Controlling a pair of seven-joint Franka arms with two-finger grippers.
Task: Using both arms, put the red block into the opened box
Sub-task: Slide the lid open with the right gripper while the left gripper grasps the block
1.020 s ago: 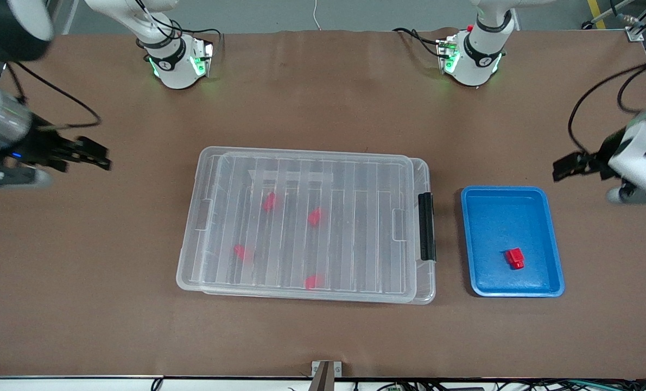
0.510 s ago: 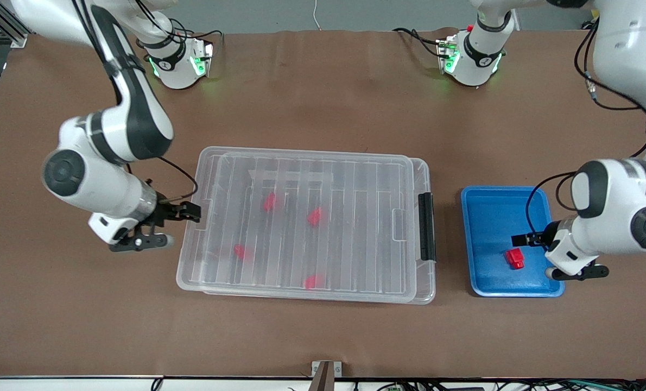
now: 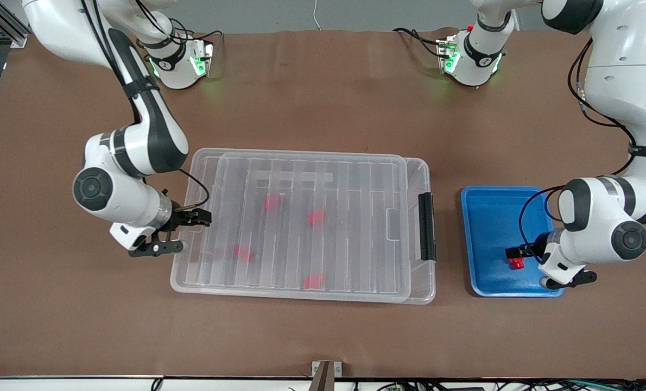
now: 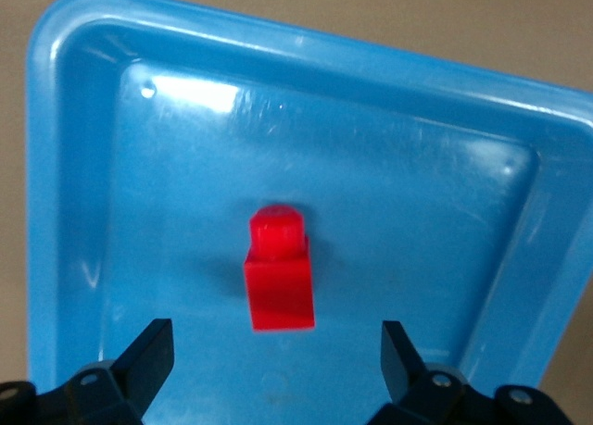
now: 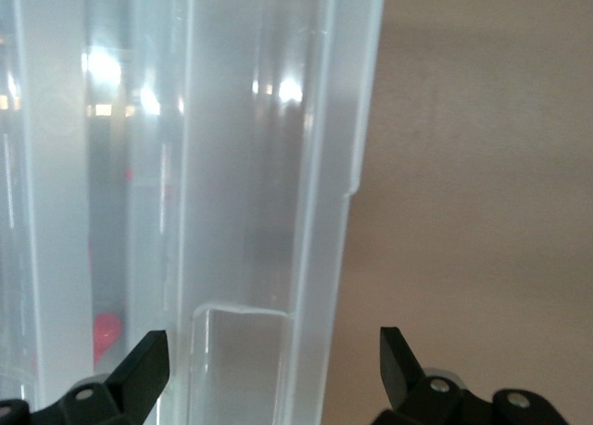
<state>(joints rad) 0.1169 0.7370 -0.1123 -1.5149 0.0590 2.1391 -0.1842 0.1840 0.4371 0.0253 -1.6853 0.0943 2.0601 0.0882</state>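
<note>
The red block (image 3: 515,264) (image 4: 278,277) lies in a blue tray (image 3: 491,217) (image 4: 417,212). My left gripper (image 3: 514,253) (image 4: 273,351) is low over the tray and open, and the block sits just ahead of the gap between its fingers without touching either. The clear box (image 3: 422,293) has its ribbed lid (image 3: 355,179) lying on it, and its black latch (image 3: 426,226) faces the tray. My right gripper (image 3: 197,218) (image 5: 273,356) is open at the box's short end toward the right arm, astride the lid's edge tab (image 5: 241,360).
Several other red blocks (image 3: 316,216) show through the lid inside the box. The blue tray stands beside the box toward the left arm's end of the table. Brown tabletop (image 3: 323,336) surrounds both.
Both arms swung in from the table's ends. The left gripper came down to the block in the tray. The right gripper reached the box's end, and that end shifted slightly.
</note>
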